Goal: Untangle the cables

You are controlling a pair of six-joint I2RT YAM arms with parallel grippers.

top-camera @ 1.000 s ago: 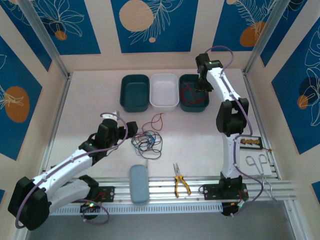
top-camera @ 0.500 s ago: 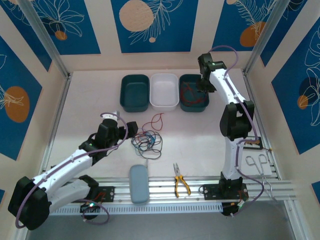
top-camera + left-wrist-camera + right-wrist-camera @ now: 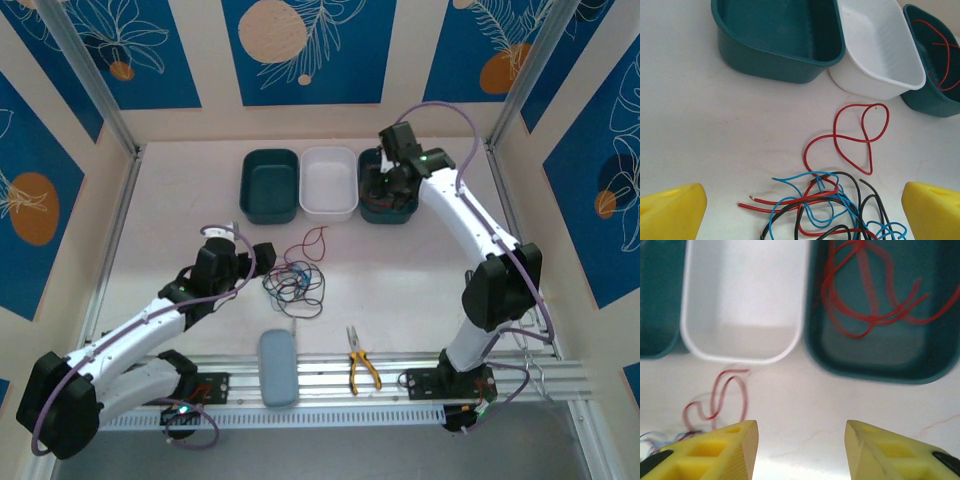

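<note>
Most of the cables [image 3: 825, 207] lie in a loose knot of thin red, black and light blue wires on the middle of the tabletop [image 3: 180, 230], a little nearer its near edge than its far one. 1 red cable [image 3: 855, 137] curls out of the knot toward the far edge in a flat double loop and stops short of the trays. More red strands [image 3: 865, 295] lie coiled inside the right teal tray [image 3: 865, 372].

My left arm reaches low from the near left corner, and my left fingers [image 3: 268, 255] sit just left of the knot, spread as wide as they go, with nothing between them. My right arm rises from the near right corner and bends over toward the far edge. There my right fingers [image 3: 385, 185] hang above the right teal tray, parted with a clear gap and holding nothing.

The 3 trays stand side by side along the far edge: the left teal tray [image 3: 246, 190], the white tray [image 3: 305, 190], then the right teal one. The tabletop is pale and smooth. Metal rails run along its near edge, where yellow-handled pliers [image 3: 355, 352] and a grey-blue case [image 3: 278, 368] lie. The walls [image 3: 300, 50] are cream with blue panels showing white leaves and orange discs.
</note>
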